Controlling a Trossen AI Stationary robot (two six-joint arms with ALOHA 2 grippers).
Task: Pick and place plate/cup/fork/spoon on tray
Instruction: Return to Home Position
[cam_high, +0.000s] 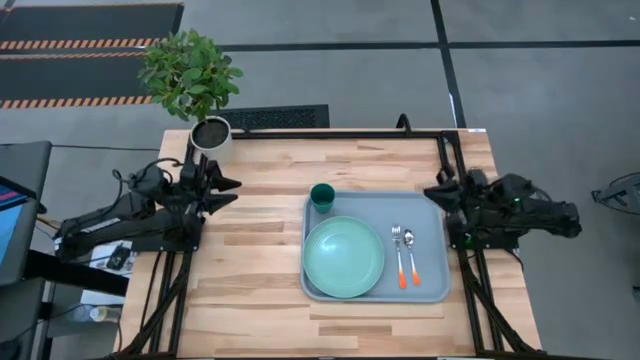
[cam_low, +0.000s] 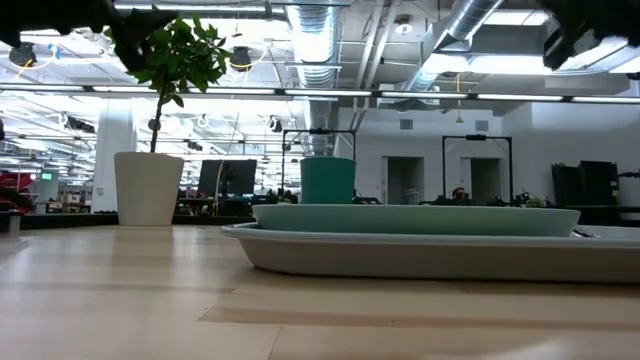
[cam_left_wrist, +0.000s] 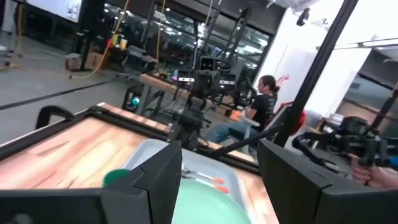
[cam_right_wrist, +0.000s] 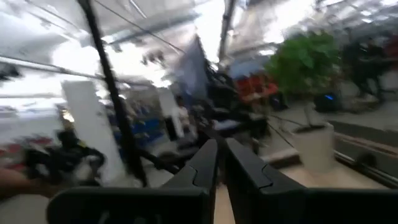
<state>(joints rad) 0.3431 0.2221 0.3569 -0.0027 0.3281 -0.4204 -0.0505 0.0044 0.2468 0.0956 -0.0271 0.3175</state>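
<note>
Bare wooden counter (cam_low: 120, 300) fills the foreground of the low view, with the tray (cam_low: 420, 258) resting on it just behind. On the tray, seen from above, the plate (cam_high: 343, 257) occupies the near-left portion, the cup (cam_high: 322, 197) stands upright in the far-left corner just beside the plate's rim, and the fork (cam_high: 398, 254) and spoon (cam_high: 411, 254) lie side by side, parallel, metal ends toward the far rim, orange handles toward the near rim, in the right portion. All four items sit inside the raised rim; the fork and spoon are apart from the plate. Left gripper (cam_high: 228, 190) is held over the counter's far-left area, well apart from the tray, its fingers (cam_left_wrist: 155, 180) about half open; ahead of those fingers lie the cup, plate and cutlery with open counter between. A potted plant (cam_high: 200, 85) in a white pot (cam_low: 149, 188) stands at the counter's far-left corner, just behind and beside the left fingers. Right gripper (cam_high: 432, 194) sits at the counter's right edge, just beside the tray's far-right corner, its fingers (cam_right_wrist: 205, 163) drawn nearly together with only a narrow gap and holding nothing. A person (cam_left_wrist: 261, 102) is seated in the room beyond the counter.
</note>
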